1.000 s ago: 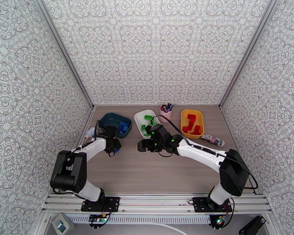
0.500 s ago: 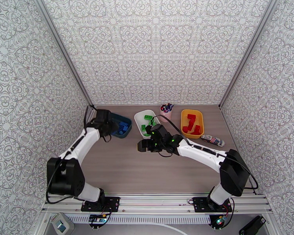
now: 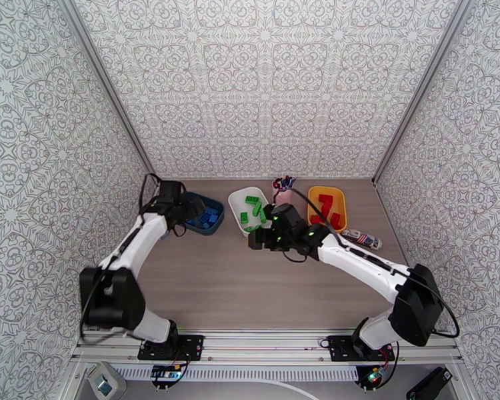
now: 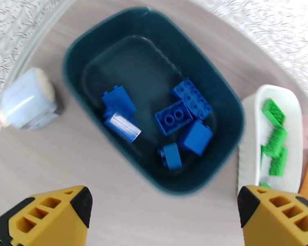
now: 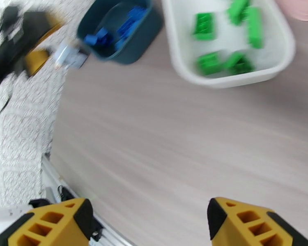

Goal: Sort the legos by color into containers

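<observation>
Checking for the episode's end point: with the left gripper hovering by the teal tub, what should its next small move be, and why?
Probably lift the left gripper back from the teal tub: its jaws stand open and empty, blue bricks lie inside, and the green bricks sit in the white tub, so nothing seems left to drop.

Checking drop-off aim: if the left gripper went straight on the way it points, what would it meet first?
Probably the blue bricks in the dark teal tub, though its near rim might come first; depth is unclear. The left gripper is open.
</observation>
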### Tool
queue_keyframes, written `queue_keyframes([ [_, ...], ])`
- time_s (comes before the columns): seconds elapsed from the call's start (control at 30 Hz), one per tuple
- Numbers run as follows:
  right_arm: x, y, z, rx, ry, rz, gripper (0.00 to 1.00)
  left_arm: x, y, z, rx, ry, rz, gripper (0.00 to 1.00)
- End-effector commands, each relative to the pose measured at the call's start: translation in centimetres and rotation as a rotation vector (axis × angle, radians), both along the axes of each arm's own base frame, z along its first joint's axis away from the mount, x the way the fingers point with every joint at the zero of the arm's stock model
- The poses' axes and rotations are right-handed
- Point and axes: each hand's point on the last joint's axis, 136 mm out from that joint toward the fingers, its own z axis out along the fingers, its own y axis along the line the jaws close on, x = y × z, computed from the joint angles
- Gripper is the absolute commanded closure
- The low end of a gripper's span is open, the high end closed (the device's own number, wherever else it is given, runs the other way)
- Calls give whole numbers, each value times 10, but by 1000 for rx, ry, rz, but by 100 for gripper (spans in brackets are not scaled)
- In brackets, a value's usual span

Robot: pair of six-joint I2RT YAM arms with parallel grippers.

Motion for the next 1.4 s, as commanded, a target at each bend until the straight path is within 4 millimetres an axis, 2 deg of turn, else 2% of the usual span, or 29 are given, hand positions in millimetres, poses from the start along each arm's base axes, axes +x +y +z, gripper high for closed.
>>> queue_keyframes([
  [0.0, 11, -51, 7, -100, -42, -92, 21, -12, 2, 37, 18, -152, -31, 1],
  [0.13, 27, -107, 25, -178, -114, -237, 20, -30, 8, 70, 43, -298, -24, 1],
  [0.23, 35, -156, 45, -239, -191, -393, 19, -41, 14, 96, 84, -413, 1, 1],
  [0.3, 36, -196, 63, -300, -257, -546, 14, -49, 19, 108, 109, -478, 26, 1],
  [0.37, 35, -225, 83, -351, -340, -659, 10, -52, 18, 114, 125, -549, 11, 1],
  [0.43, 32, -241, 99, -366, -433, -724, 7, -57, 12, 116, 145, -646, -22, 1],
  [0.5, 31, -249, 105, -333, -569, -769, 17, -68, 14, 117, 166, -738, -14, 1],
  [0.53, 28, -251, 110, -329, -633, -750, 2, -72, 16, 113, 177, -760, -2, 1],
  [0.6, 21, -249, 127, -291, -801, -707, 1, -79, 21, 110, 216, -802, 16, 1],
  [0.67, 17, -266, 132, -325, -890, -786, 1, -78, 36, 93, 270, -763, 94, 1],
  [0.77, 29, -293, 115, -496, -895, -856, 1, -72, 53, 58, 405, -665, 145, 1],
  [0.9, 53, -310, 63, -639, -845, -826, 1, -66, 68, 10, 539, -551, 181, 1],
  [1.0, 58, -319, 26, -674, -805, -829, 1, -57, 71, -22, 582, -462, 166, 1],
  [1.1, 65, -319, -2, -687, -764, -792, 1, -47, 69, -41, 606, -445, 147, 1],
  [1.37, 77, -315, -42, -607, -780, -720, 1, -22, 43, -51, 665, -525, 12, 1],
])
